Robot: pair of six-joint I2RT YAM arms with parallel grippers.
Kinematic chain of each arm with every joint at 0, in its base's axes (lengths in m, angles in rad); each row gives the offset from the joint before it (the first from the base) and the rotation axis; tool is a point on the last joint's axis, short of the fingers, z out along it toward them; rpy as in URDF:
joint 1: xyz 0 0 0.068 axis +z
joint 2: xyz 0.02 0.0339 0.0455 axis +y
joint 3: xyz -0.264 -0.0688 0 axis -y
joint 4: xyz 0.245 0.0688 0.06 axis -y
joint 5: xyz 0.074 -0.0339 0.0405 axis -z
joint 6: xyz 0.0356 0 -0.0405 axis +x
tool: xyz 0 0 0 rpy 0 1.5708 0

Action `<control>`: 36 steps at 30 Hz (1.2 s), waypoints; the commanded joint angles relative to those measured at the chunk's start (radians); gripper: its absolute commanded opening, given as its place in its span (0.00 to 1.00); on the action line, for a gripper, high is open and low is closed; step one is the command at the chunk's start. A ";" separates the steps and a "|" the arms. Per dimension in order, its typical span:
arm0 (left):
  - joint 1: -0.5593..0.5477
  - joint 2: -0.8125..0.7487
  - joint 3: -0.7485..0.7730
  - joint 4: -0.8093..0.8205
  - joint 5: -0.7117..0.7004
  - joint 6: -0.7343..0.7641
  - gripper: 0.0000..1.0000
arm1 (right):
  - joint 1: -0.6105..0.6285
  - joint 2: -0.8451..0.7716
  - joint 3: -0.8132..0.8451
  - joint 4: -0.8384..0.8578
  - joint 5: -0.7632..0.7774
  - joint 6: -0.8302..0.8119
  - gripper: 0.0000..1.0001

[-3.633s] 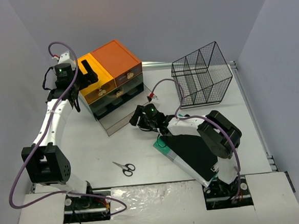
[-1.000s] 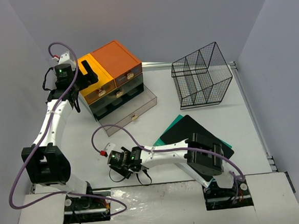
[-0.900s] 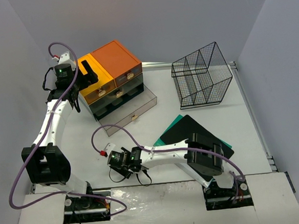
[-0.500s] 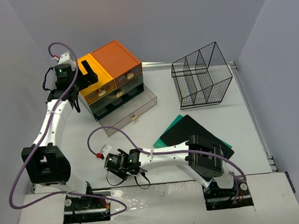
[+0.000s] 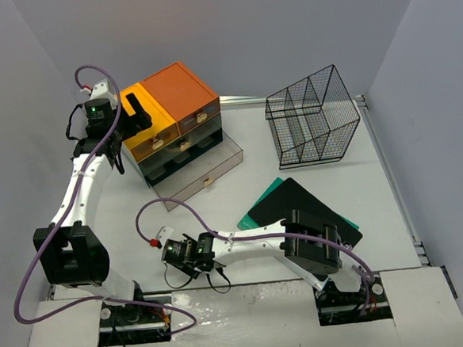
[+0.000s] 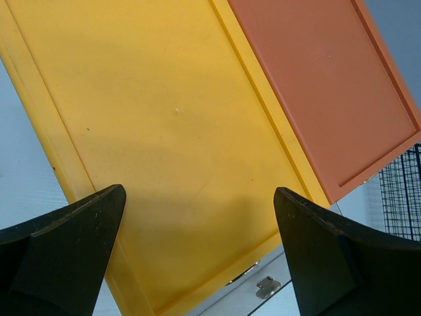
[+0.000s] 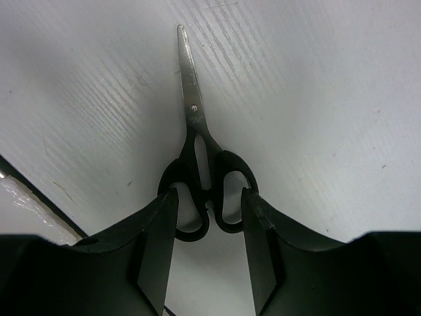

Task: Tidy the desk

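Black-handled scissors (image 7: pixel 197 131) lie flat on the white desk (image 7: pixel 316 99), blades pointing away from the wrist camera. My right gripper (image 7: pixel 209 194) is narrowed onto the near ends of the two handle loops, one finger against each side. In the top view this gripper (image 5: pixel 173 251) sits low at the desk's (image 5: pixel 240 189) near left and hides the scissors. My left gripper (image 5: pixel 136 110) is open and empty, hovering over the yellow top of the drawer chest (image 6: pixel 164 131).
The orange and yellow-topped drawer chest (image 5: pixel 175 106) stands back left, its clear bottom drawer (image 5: pixel 203 171) pulled out. A black wire basket (image 5: pixel 311 116) stands back right. A black notebook on a green one (image 5: pixel 301 208) lies right of centre.
My right arm swung from the open bottom drawer to the scissors at the near left and closed in on the handles. In the last half second it barely shifted. The left arm has not moved.
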 commanded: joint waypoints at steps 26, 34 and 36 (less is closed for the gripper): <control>0.052 0.040 -0.023 -0.237 -0.094 0.018 0.97 | -0.106 -0.015 -0.108 0.071 -0.161 0.191 0.32; 0.053 0.042 -0.024 -0.236 -0.095 0.018 0.97 | -0.122 -0.053 -0.092 0.060 -0.137 0.200 0.05; 0.052 0.041 -0.024 -0.237 -0.095 0.018 0.97 | -0.124 -0.065 -0.078 0.046 -0.122 0.191 0.00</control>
